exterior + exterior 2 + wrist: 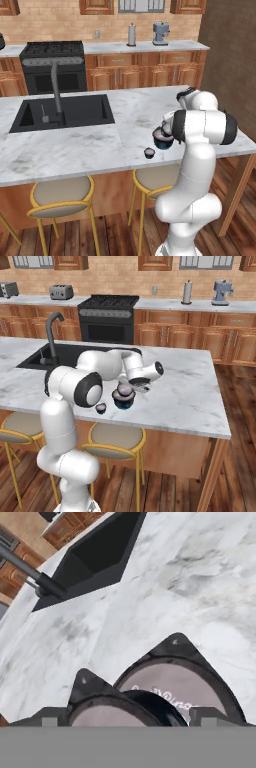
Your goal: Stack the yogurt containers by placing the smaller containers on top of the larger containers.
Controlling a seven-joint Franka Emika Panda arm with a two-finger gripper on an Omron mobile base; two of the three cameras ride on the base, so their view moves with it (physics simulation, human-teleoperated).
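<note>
While the jaws [140,387] are closed on it, holding it tilted, we are seeing one small cup [123,389] sitting on top of the large dark tub [123,401] near the front edge of the marble desk [90,145]. The second small cup [101,407] is standing on the desk just beside the tub, on the side toward the sink [65,112]. In the hand view the dark fingertips [82,684] are rising on either side of the upper cup, pressed against it. We are judging the main risk to be the perched cup tipping off the tub as the jaws open. That cup is being held tilted, so letting go may be enough to send it sliding. The tub is also sitting near the desk's front edge, so a toppled cup could be rolling off toward the stools [62,197]. The arm's elbow is raised high, well away from the second cup.
</note>
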